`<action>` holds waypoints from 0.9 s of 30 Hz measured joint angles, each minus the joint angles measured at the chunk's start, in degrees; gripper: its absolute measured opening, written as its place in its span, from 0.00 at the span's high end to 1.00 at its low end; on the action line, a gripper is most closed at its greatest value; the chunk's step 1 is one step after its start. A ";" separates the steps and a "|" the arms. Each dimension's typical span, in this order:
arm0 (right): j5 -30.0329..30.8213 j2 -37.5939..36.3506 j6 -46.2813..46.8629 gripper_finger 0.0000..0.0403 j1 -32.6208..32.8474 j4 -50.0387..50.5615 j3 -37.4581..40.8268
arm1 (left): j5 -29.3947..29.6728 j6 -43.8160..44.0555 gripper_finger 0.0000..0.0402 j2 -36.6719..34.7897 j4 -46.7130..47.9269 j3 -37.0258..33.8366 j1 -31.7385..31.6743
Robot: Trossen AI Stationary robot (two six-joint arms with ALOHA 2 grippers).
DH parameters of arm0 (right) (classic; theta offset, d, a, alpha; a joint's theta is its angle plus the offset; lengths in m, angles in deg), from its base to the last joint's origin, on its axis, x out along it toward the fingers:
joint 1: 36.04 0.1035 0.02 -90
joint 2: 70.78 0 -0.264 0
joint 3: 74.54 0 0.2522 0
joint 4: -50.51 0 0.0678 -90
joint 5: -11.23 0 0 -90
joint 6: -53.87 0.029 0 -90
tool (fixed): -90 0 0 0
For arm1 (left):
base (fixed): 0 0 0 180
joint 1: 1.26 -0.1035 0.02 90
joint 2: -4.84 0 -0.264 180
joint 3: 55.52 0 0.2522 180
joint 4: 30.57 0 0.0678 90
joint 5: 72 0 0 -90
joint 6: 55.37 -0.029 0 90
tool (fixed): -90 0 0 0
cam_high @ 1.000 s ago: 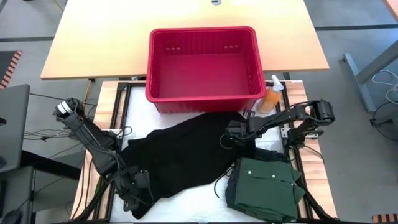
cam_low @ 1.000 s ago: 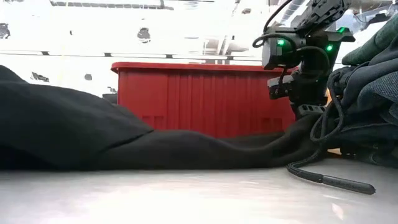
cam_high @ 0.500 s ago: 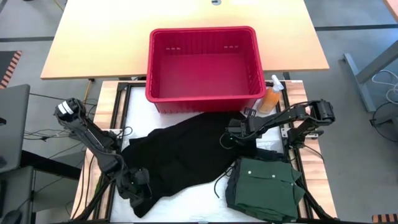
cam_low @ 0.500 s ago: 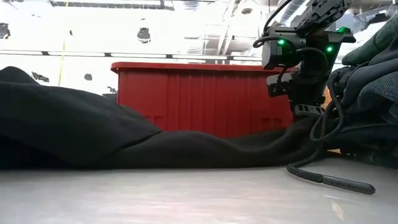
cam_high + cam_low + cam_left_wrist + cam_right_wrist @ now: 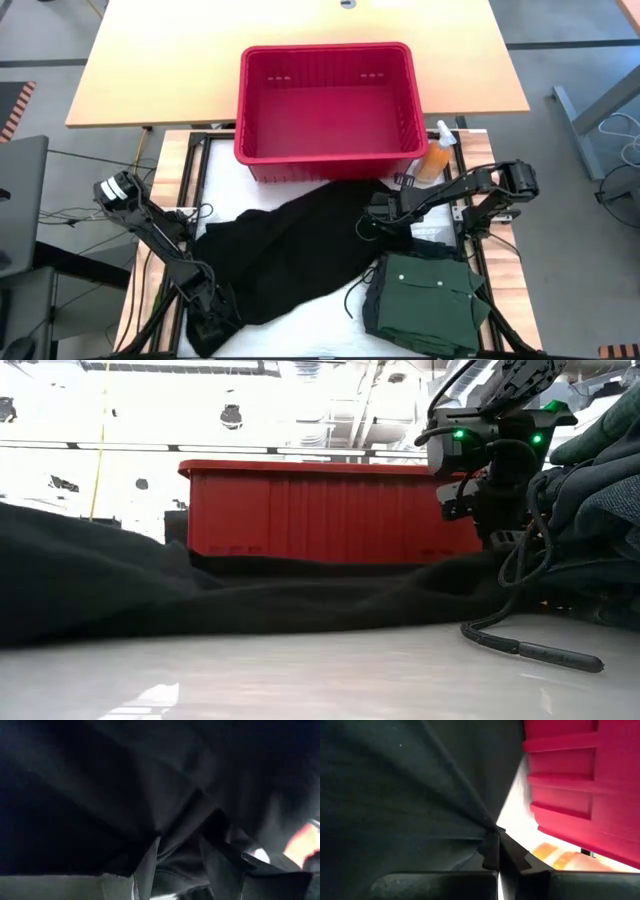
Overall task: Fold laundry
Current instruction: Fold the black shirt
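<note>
A: While the black garment point(image 5: 290, 250) lay spread across the white table point(image 5: 320, 320), what else stood around it?

B: A red plastic basket point(image 5: 328, 100) with ribbed walls stood just behind the cloth, its near wall touching or nearly touching the garment's far edge. An orange spray bottle point(image 5: 436, 155) stood beside the basket's right corner. A folded green buttoned shirt point(image 5: 425, 300) rested on darker garments at the table's right front; in the low view that pile point(image 5: 600, 490) rose at the right, with a dark drawstring point(image 5: 530, 650) lying on the table before it.

A: How did the cloth itself look?

B: Soft, matte, heavily creased — a long diagonal sheet running from the left front towards the basket, low and rumpled in the low view.

A: And the grippers?

B: The right gripper point(image 5: 495, 845) was pinched closed on the garment's edge near the basket; folds radiated from its fingertips. The left gripper point(image 5: 210, 318) sat at the garment's front-left corner. Its fingers point(image 5: 147, 865) stood apart with black cloth bunched between them — whether they clamped it could not be told.
</note>
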State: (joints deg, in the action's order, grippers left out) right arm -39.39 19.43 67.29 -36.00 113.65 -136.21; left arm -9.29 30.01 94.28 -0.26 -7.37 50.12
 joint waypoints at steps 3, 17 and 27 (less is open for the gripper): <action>1.19 -0.01 0.01 0.95 -0.01 -0.58 -0.01 | -1.44 1.72 0.62 -0.66 4.59 -0.06 0.00; -10.67 -0.02 -0.40 0.63 -0.50 3.18 -13.61 | 2.97 1.75 0.62 -1.85 6.41 0.74 0.11; -36.44 -10.74 26.49 0.44 -2.23 16.59 -10.69 | 9.48 3.84 0.62 -1.82 6.84 2.63 0.11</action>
State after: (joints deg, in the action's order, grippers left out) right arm -75.83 8.69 93.79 -38.22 130.24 -146.90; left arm 0.19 33.85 92.45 6.58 -4.74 50.23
